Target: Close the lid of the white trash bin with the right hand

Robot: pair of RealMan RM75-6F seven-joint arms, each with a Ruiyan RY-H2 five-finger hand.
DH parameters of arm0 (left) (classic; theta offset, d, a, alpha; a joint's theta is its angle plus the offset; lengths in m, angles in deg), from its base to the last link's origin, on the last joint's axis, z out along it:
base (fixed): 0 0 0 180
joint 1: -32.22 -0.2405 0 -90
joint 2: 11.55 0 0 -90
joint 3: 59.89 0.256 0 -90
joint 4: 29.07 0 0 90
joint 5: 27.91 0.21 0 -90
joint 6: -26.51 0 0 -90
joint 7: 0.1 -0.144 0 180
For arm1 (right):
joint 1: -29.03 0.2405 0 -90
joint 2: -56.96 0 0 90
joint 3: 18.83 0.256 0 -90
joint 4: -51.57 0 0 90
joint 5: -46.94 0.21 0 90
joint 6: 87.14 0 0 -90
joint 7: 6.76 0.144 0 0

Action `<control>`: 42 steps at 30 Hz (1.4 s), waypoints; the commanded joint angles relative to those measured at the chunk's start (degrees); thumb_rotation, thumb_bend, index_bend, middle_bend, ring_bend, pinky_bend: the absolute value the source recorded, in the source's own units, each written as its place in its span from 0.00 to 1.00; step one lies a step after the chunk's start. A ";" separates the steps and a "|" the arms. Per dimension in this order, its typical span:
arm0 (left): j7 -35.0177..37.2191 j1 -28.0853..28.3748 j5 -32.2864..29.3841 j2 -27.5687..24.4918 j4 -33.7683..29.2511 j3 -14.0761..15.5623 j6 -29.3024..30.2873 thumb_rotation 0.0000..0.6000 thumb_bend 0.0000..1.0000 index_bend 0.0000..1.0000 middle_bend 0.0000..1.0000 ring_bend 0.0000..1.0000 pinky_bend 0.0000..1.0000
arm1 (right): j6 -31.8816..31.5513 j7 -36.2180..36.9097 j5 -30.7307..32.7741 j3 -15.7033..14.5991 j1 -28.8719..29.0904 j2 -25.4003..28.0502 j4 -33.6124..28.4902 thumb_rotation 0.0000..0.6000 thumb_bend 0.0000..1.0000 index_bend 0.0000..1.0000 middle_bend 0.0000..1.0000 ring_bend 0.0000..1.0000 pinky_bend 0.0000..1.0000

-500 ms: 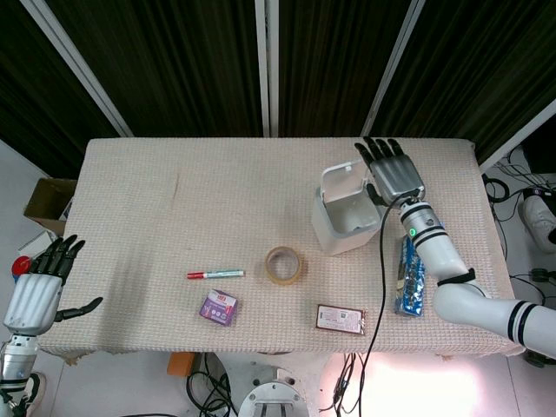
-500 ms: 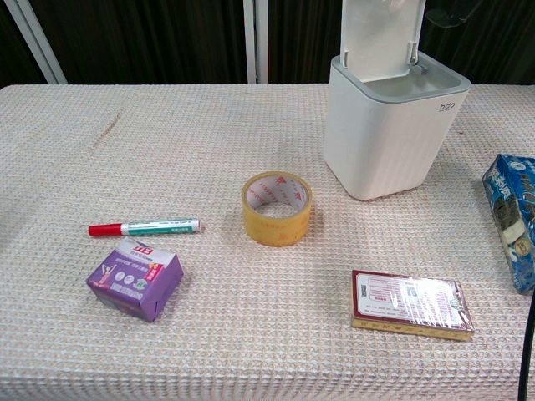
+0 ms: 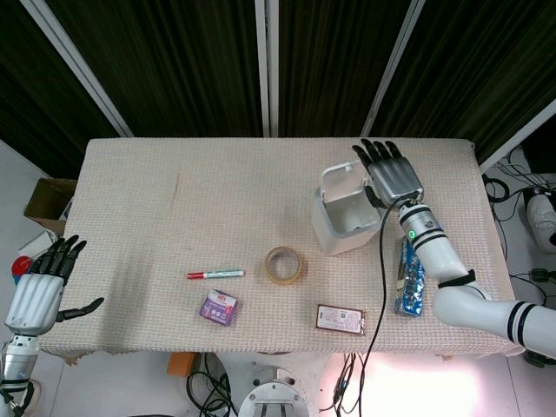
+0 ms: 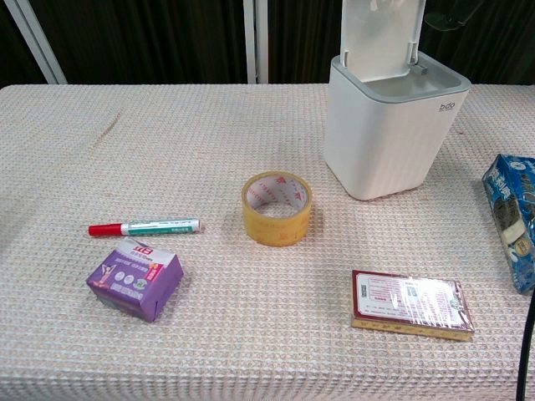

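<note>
Right hand (image 3: pixel 393 174), seen from the head view, hovers fingers spread and empty just behind the bin's raised lid (image 3: pixel 342 180); contact cannot be confirmed. The white bin (image 3: pixel 346 217) stands right of centre on the table (image 3: pixel 156 217). Left hand (image 3: pixel 39 291) hangs empty, fingers apart, off the near-left corner.

Chest view: lid (image 4: pixel 380 38) stands upright, hinged at the rear, opening facing up. Judged light, stiff plastic; push the lid's upper back edge forward and down, gently, lest the bin slide.
</note>
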 commanded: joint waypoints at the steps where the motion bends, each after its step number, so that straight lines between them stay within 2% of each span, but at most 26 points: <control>1: -0.11 0.04 0.02 0.05 -0.06 0.01 -0.08 0.71 0.12 0.07 0.05 0.04 0.21 | 0.60 0.66 -0.11 -0.33 0.32 0.46 -0.32 1.00 0.44 0.00 0.02 0.00 0.00; 7: -0.17 0.03 -0.33 -0.04 -0.13 -0.01 -0.35 0.71 0.12 0.07 0.05 0.04 0.21 | 2.40 2.93 -0.04 -0.68 0.88 1.97 -1.78 1.00 0.47 0.00 0.15 0.00 0.00; 12: -0.55 -0.02 -0.08 -0.29 -0.48 0.07 -0.17 0.71 0.12 0.07 0.05 0.04 0.21 | 2.28 4.92 -2.95 -1.37 -0.05 4.11 -4.07 1.00 0.47 0.00 0.24 0.00 0.00; 15: -0.77 -0.08 -0.06 -0.36 -0.66 0.12 -0.13 0.71 0.12 0.07 0.05 0.04 0.21 | 1.61 6.44 -5.62 -1.99 -1.56 6.18 -6.43 1.00 0.47 0.00 0.27 0.00 0.00; 27: -2.37 0.46 0.10 0.22 -1.43 0.61 -1.69 0.71 0.12 0.07 0.05 0.04 0.21 | 0.14 13.38 -19.32 -6.18 -8.98 12.02 -11.93 1.00 0.47 0.00 0.27 0.00 0.00; 32: -2.85 0.51 0.05 0.21 -1.69 0.65 -1.84 0.71 0.12 0.07 0.05 0.04 0.21 | 0.73 14.35 -22.31 -8.00 -10.36 11.78 -11.41 1.00 0.47 0.00 0.26 0.00 0.00; 42: -2.76 0.42 -0.24 -0.02 -1.70 0.58 -1.78 0.71 0.12 0.07 0.05 0.04 0.21 | 1.49 15.49 -25.12 -9.41 -11.16 9.44 -9.36 1.00 0.47 0.00 0.24 0.00 0.00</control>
